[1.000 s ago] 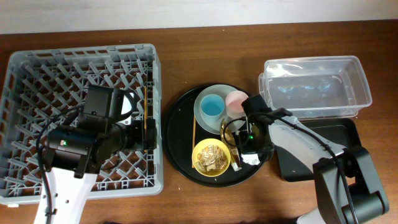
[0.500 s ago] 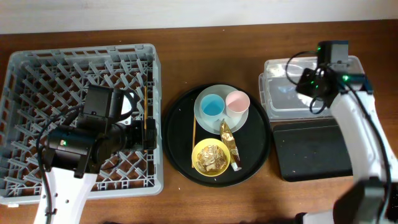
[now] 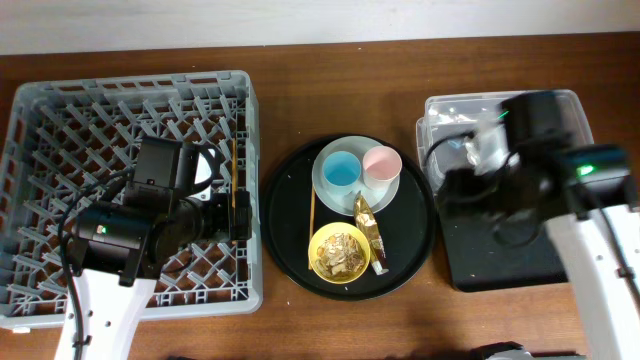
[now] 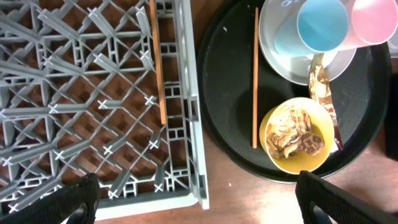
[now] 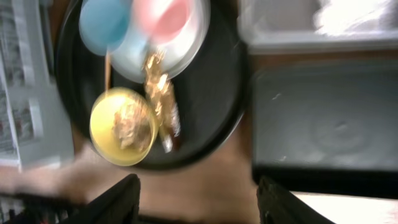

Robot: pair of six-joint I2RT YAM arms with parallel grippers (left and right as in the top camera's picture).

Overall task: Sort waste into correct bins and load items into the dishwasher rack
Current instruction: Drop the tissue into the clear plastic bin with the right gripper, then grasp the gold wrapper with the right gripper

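My left gripper (image 4: pixel 202 202) hangs open over the right edge of the grey dishwasher rack (image 3: pixel 60 130), holding nothing. One chopstick (image 4: pixel 158 62) lies in the rack, another chopstick (image 4: pixel 255 78) on the round black tray (image 3: pixel 290 215). That tray holds the pale plate (image 3: pixel 355 192) with the blue cup (image 3: pixel 341 170) and pink cup (image 3: pixel 381 163), the yellow bowl (image 3: pixel 340 252) of food scraps (image 4: pixel 297 132) and the gold foil wrapper (image 3: pixel 372 235). My right gripper (image 5: pixel 199 202) is open and empty, blurred, above the table between the round tray and the black bin (image 3: pixel 520 250). The white napkin (image 5: pixel 348 15) lies in the clear tub (image 3: pixel 560 110).
The clear tub and the shallow black bin sit side by side at the right, the tub farther back. The rack fills the left of the table. Bare wooden table (image 3: pixel 330 60) shows behind the round tray and along the front edge.
My right gripper left the round tray shut on the napkin, swung to the clear tub, opened and dropped it there, then swung back left. The left arm stayed still.
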